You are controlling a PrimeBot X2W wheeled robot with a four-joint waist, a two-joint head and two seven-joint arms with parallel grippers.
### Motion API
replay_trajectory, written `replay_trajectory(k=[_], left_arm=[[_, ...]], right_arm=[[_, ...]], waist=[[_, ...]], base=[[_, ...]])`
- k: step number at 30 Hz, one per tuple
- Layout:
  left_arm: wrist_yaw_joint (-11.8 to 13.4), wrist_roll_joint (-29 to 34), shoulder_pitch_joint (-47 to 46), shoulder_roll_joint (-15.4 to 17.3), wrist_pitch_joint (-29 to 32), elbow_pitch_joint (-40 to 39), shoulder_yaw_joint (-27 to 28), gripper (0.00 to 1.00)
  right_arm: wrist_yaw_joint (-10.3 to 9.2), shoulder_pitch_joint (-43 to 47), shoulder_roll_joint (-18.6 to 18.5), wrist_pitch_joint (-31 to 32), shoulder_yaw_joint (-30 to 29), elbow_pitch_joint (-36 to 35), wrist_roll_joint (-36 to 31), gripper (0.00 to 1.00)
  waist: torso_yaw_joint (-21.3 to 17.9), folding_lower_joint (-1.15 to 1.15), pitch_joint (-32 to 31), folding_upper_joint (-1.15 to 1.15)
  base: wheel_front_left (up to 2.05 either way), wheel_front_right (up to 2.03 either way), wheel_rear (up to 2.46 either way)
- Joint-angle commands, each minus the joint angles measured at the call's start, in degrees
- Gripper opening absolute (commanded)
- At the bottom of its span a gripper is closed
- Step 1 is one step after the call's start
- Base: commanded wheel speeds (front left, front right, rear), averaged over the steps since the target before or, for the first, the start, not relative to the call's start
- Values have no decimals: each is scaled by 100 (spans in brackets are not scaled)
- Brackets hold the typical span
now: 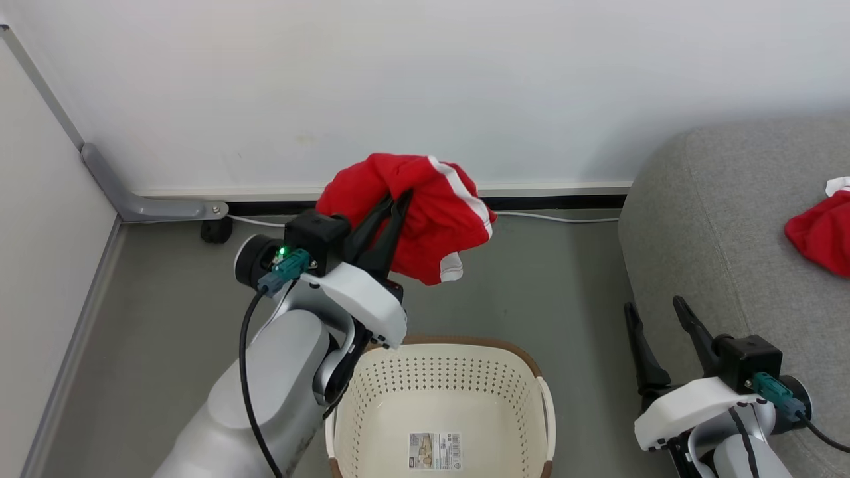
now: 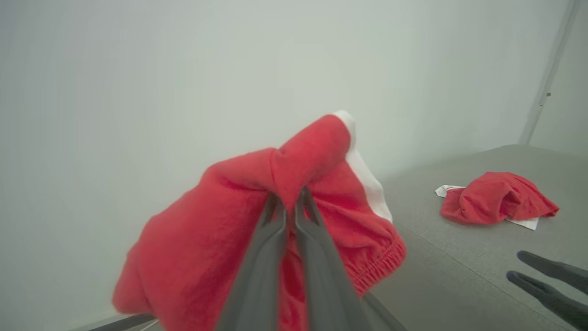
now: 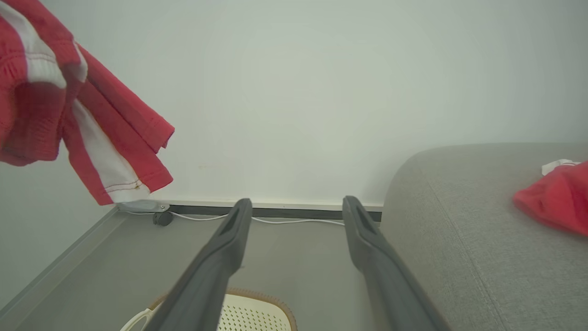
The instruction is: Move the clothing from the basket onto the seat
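My left gripper (image 1: 398,199) is shut on a red garment with white stripes (image 1: 425,212), held in the air above and beyond the basket (image 1: 372,398). In the left wrist view the dark fingers (image 2: 271,220) pinch a fold of that red garment (image 2: 206,243). The cream perforated basket shows only its bare base with a barcode label (image 1: 434,451). A second piece of red clothing (image 1: 823,232) lies on the grey seat (image 1: 717,219) at the right. My right gripper (image 1: 654,312) stands open beside the seat's left edge, nothing between its fingers (image 3: 229,239).
A white wall with a dark skirting strip (image 1: 558,201) and a white cable (image 1: 564,218) runs behind. A grey metal bracket and a small black wheel (image 1: 216,230) sit at the left corner. Grey floor (image 1: 166,299) surrounds the basket.
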Motion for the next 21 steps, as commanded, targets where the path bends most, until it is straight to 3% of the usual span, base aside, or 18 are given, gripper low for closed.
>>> replay_trajectory(k=[1, 10, 21], left_arm=[[0, -20, -400, 141, -25, -313, 236, 0], [79, -104, -537, 214, 163, -973, 298, 0], [65, -150, -635, 218, 216, -996, 262, 0]], right_arm=[[17, -59, -3, -35, 143, -120, 38, 100], [17, -99, 5, -35, 162, -109, 37, 100], [17, -348, 13, -35, 537, -504, 193, 100]], waist=[[14, 0, 8, 0], [40, 0, 88, 0], [17, 0, 178, 0]], base=[[0, 0, 0], [0, 0, 0], [0, 0, 0]])
